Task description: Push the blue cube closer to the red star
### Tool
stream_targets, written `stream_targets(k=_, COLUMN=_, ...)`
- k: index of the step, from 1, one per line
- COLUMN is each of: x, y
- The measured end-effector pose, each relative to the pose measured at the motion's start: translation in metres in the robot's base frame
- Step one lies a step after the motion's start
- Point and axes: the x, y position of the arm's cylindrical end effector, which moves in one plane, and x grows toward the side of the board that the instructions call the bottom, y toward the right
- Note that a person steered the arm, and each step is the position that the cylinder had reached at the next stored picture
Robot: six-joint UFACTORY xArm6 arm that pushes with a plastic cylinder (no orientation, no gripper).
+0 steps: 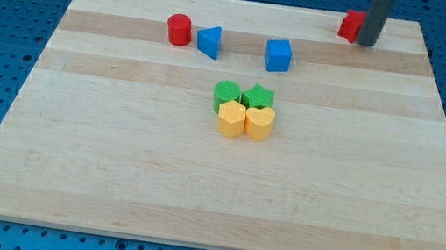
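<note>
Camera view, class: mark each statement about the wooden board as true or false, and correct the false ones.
1. My tip stands right beside the red block near the board's top right corner. True.
2. The blue cube touches that red block. False: they sit well apart, the cube lying to its left and lower in the view.
3. The red cylinder lies just left of the blue triangular block. True.
4. The two green blocks and two yellow blocks are scattered to separate corners. False: they are clustered together near the middle.
</note>
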Motion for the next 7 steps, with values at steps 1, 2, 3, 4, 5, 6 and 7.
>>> stream_targets(k=1, x=0.043, y=-0.007)
stream_targets(k=2, x=0.093, y=-0.062)
stream_targets(k=3, x=0.124, y=-0.136)
stream_targets(k=4, x=0.127, y=-0.196)
stream_targets(k=5, x=0.098, y=-0.198)
stream_targets(k=6, x=0.086, y=-0.171)
stream_targets(k=7, x=0.085, y=-0.125)
